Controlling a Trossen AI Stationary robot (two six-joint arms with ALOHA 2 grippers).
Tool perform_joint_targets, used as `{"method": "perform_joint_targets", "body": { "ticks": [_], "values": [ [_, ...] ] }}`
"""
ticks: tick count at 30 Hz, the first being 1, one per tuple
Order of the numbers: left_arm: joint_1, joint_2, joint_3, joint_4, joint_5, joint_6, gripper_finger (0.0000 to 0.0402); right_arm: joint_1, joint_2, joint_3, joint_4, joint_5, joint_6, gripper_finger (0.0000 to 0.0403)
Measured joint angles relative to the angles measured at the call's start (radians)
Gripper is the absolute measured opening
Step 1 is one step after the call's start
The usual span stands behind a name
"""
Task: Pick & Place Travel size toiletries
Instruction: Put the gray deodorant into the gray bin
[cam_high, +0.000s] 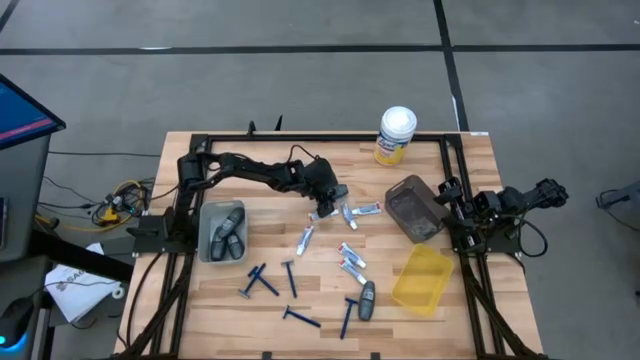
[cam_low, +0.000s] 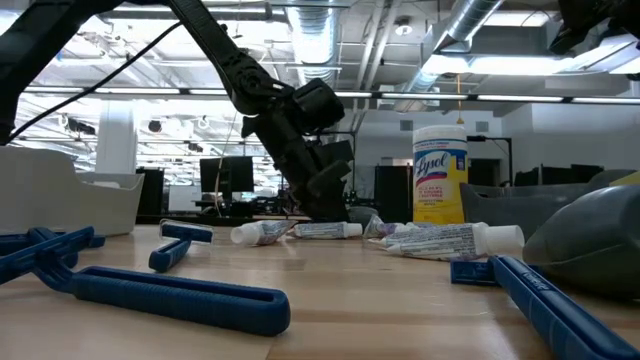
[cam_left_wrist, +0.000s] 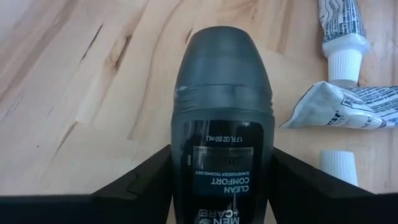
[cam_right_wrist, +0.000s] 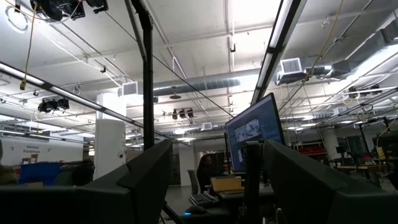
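Observation:
A dark grey oval deodorant stick (cam_left_wrist: 222, 106) sits between the fingers of my left gripper (cam_left_wrist: 221, 154), which points down near the table's middle (cam_high: 326, 207). Silver-white tubes (cam_high: 362, 211) lie right beside it, with others (cam_high: 350, 262) nearer the front. Blue razors (cam_high: 260, 283) lie flat on the near part of the table, and another dark stick (cam_high: 367, 298) lies among them. More dark sticks lie in the grey bin (cam_high: 222, 232). My right gripper (cam_right_wrist: 217, 180) is open, parked at the right edge (cam_high: 500, 205) and aimed up at the ceiling. My left gripper pinches the deodorant stick by the two narrow sides of its labelled body (cam_left_wrist: 186, 168), one finger (cam_left_wrist: 146, 183) on each side. The fingers come from above, pointing down at a slant, across the stick. Its rounded cap end (cam_left_wrist: 221, 50) points right, along the tabletop; whether it touches the wood I cannot tell.
A dark see-through bin (cam_high: 415, 208) and a yellow bin (cam_high: 423, 278) sit on the right side. A yellow canister with a white lid (cam_high: 396, 135) stands at the far edge. A black frame (cam_high: 300, 137) runs round the table.

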Motion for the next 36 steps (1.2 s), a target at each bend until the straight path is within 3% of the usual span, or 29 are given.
{"method": "perform_joint_targets", "body": {
  "ticks": [11,16,21,30,36],
  "values": [
    [-0.006,-0.027,-0.003,-0.034,0.001,-0.095,0.0192,0.000,0.000,0.000,0.000,0.000,-0.001,0.0244],
    [-0.034,-0.164,-0.002,-0.146,-0.046,-0.145,0.0192,0.000,0.000,0.000,0.001,0.000,-0.001,0.0244],
    [-0.089,-0.338,-0.002,-0.357,-0.165,-0.221,0.0192,0.000,0.000,0.000,-0.001,0.000,-0.002,0.0244],
    [-0.247,-0.622,-0.002,-0.859,-0.422,-0.702,0.0192,0.000,0.000,0.000,-0.001,0.001,-0.002,0.0244],
    [-0.398,-0.718,-0.003,-1.203,-0.465,-1.095,0.0192,0.000,0.000,0.000,-0.001,0.003,0.000,0.0244]
  ]
}}
